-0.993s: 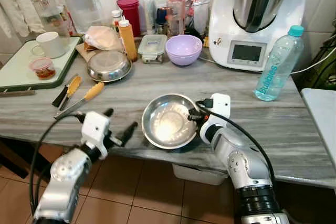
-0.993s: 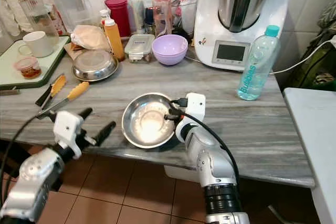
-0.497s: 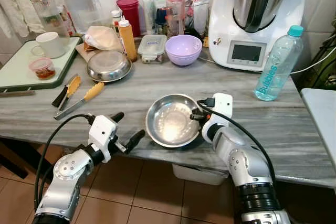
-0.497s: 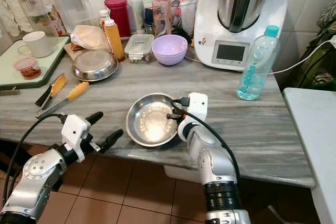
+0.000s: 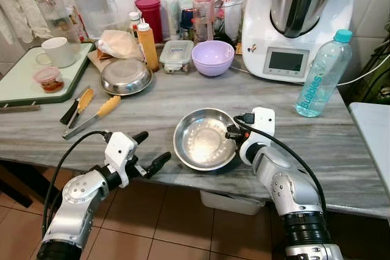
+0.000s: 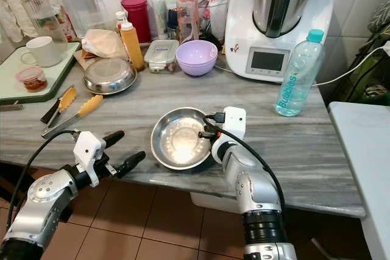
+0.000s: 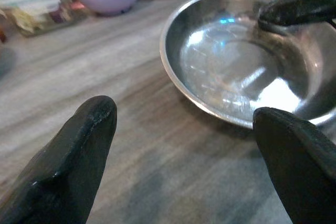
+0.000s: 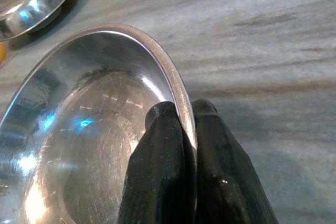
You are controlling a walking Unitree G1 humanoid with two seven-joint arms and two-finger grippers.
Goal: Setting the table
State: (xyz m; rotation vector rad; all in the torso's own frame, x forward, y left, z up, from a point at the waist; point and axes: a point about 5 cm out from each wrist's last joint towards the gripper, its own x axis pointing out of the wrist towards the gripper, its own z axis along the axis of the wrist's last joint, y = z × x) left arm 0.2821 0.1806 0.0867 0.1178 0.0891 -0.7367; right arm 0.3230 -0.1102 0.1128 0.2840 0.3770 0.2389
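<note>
Right gripper pinches the steel bowl's rim at the counter's front edge; left gripper waits open beside it.

Head views: the steel bowl [image 5: 204,139] is held tilted just over the grey counter [image 5: 341,150] close to its front edge, and the right gripper [image 5: 231,133] has it by the right-hand rim, fingers closed tight with one inside and one outside the wall. The left gripper [image 5: 151,149] hovers just off the front edge, left of the bowl, spread wide and carrying nothing, pointing toward it. Left wrist view: both fingertips [image 7: 86,135] stand far apart, the bowl straight ahead past them, near but not touching. Right wrist view: the rim runs between the two closed fingers [image 8: 163,161]. The right arm clearly owns this one; any carry looks its job.
</note>
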